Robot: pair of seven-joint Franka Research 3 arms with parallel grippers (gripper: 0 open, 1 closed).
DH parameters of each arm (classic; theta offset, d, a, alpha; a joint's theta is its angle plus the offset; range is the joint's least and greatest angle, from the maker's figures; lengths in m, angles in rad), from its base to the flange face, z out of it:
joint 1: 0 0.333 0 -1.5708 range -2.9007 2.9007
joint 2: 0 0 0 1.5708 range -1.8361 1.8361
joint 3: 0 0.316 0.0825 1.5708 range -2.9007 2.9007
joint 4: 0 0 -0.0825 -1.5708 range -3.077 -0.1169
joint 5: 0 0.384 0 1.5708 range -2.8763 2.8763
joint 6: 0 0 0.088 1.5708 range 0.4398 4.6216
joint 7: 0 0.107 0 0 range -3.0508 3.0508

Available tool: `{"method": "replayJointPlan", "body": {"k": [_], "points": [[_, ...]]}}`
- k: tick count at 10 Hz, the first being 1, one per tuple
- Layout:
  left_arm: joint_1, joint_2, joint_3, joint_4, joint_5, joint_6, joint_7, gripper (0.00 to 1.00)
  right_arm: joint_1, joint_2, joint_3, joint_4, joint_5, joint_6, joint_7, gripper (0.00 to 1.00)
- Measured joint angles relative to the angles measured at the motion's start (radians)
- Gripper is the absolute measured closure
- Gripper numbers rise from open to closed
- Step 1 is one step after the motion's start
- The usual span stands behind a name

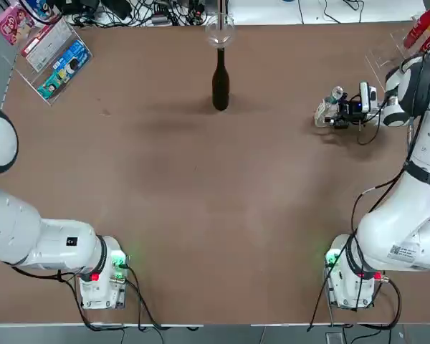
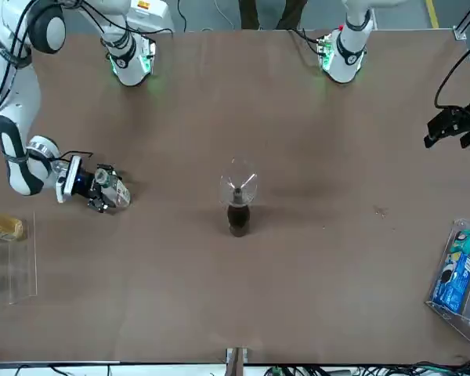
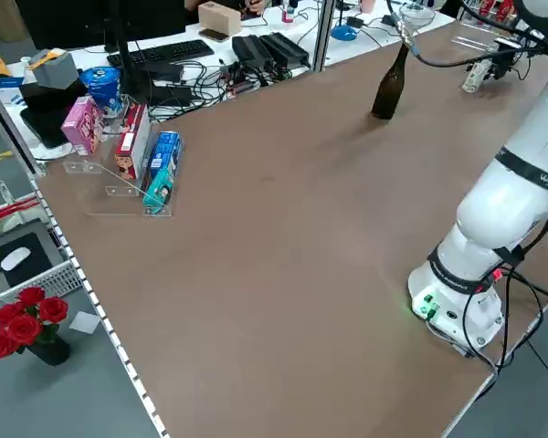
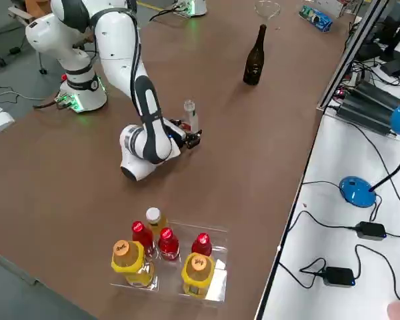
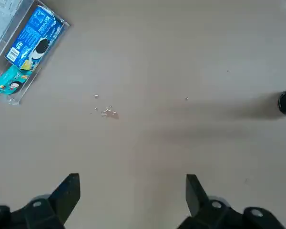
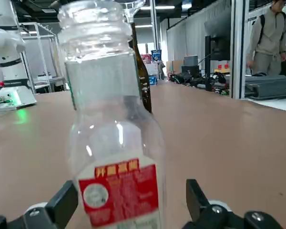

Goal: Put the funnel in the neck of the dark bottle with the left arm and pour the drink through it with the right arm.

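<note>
The funnel (image 1: 220,31) sits in the neck of the upright dark bottle (image 1: 220,84) at the table's (image 1: 201,186) far edge. The right gripper (image 2: 102,190), low on the table's right side, has its fingers spread around the uncapped drink (image 6: 112,143) without closing on it. The left gripper (image 5: 132,191) hovers empty, jaws wide, over bare table.

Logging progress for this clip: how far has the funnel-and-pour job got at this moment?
Done: the funnel sits in the neck of the dark bottle, and the left gripper is open over bare table. In hand: the right gripper brackets the uncapped drink, standing upright on the table; its fingers look apart, so a grip is unconfirmed. Left: back the right arm away; the pour is done.
</note>
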Motion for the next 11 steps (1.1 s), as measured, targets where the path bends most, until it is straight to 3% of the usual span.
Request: {"method": "replayJointPlan", "body": {"k": [3, 6, 8, 11], "points": [[0.0, 0.0, 0.0, 0.001, 0.0, 0.0, 0.0, 0.02, 0.001, 0.0, -0.079, 0.01, -0.041, -0.018, 0.01, 0.0], [0.0, 0.0, -0.001, 0.003, 0.0, 0.0, -0.001, 0.02, 0.001, -0.031, -0.161, 0.038, -0.168, -0.031, 0.077, 0.0], [0.0, 0.0, -0.001, 0.003, 0.0, 0.0, -0.001, 0.02, 0.002, -0.11, -0.187, 0.072, -0.263, -0.031, 0.287, 0.0], [0.0, 0.0, -0.001, 0.004, 0.0, 0.0, -0.001, 0.02, 0.021, -0.288, -0.191, 0.193, -0.453, -0.005, 0.758, 0.0]]}}
